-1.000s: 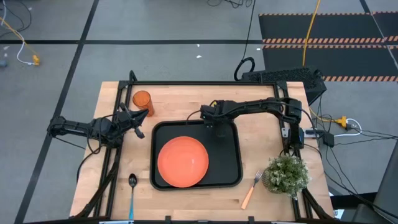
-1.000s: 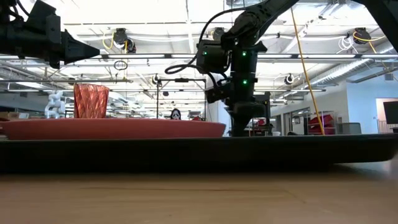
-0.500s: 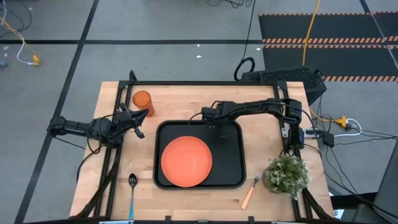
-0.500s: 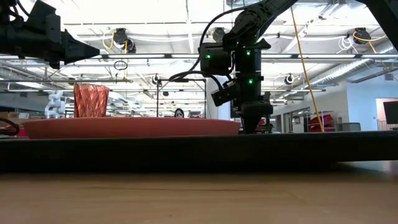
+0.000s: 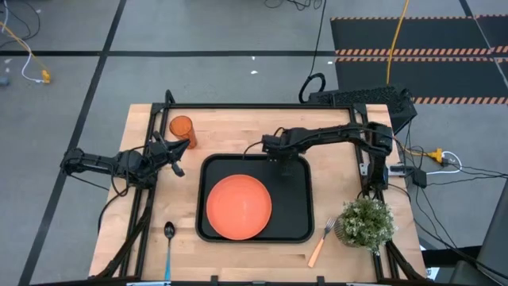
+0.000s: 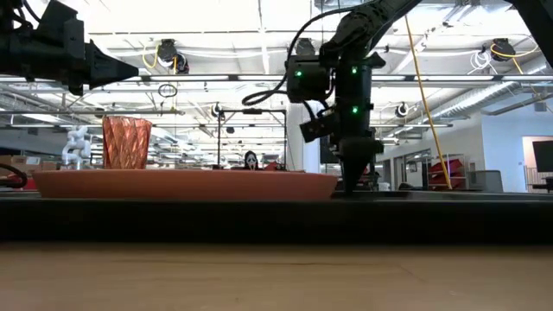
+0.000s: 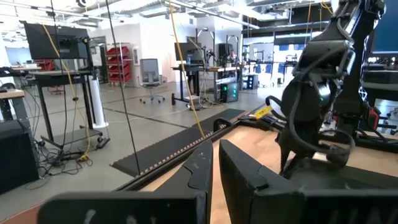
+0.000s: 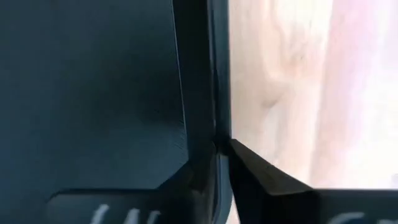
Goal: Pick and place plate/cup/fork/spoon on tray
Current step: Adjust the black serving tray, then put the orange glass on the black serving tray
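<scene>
The black tray lies flat on the wooden table with the orange plate on its left half. My right gripper points steeply down at the tray's far rim. The orange cup stands at the far left of the table. The blue-handled spoon lies near the front edge on the left. The tan-handled fork lies to the right of the tray. My left gripper hovers shut and level beside the cup, holding nothing. My right gripper has the tray's far rim in the narrow slit between its two fingertips, a little right of the rim's middle. One finger stands inside the tray, the other over the table. The fingers come from above. The tray rests flat.
A small potted plant stands at the table's right front, close to the fork. Bare wood lies between the tray and the cup and along the far edge.
My right gripper has drawn the tray a little toward the table's right edge. The plate has ridden along on it. The tray's far side has settled lower in the low view.
</scene>
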You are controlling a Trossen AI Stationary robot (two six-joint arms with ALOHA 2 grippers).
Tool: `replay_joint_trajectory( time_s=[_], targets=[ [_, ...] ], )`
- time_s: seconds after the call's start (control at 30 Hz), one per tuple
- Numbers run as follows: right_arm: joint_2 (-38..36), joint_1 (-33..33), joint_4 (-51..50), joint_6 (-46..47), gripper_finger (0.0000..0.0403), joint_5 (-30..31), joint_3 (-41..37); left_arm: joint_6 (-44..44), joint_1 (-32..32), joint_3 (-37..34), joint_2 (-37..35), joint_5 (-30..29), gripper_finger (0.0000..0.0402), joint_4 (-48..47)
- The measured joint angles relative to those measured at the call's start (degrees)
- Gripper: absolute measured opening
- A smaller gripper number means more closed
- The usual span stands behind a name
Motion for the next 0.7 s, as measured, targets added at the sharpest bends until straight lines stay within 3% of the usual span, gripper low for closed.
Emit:
replay_joint_trajectory(
  time_s=[0.23,0.4,0.6,0.7],
  targets=[
    [-8.53,0.10,4.15,2.88,0.0125,0.07,0.17,-0.24,-0.01,0.00,0.01,0.09,0.0033,0.92],
    [-12.52,0.42,13.61,2.91,0.0160,-1.95,0.17,-0.26,0.01,0.00,-0.01,0.11,0.0033,2.24],
    [-11.47,2.17,33.80,-1.86,0.0168,-16.17,0.16,0.88,0.00,0.00,-0.01,0.17,0.0033,4.59],
    [-9.12,3.50,49.26,-6.00,0.0163,-17.28,0.28,3.46,-0.01,0.00,0.01,-0.43,0.0033,6.29]
  ],
)
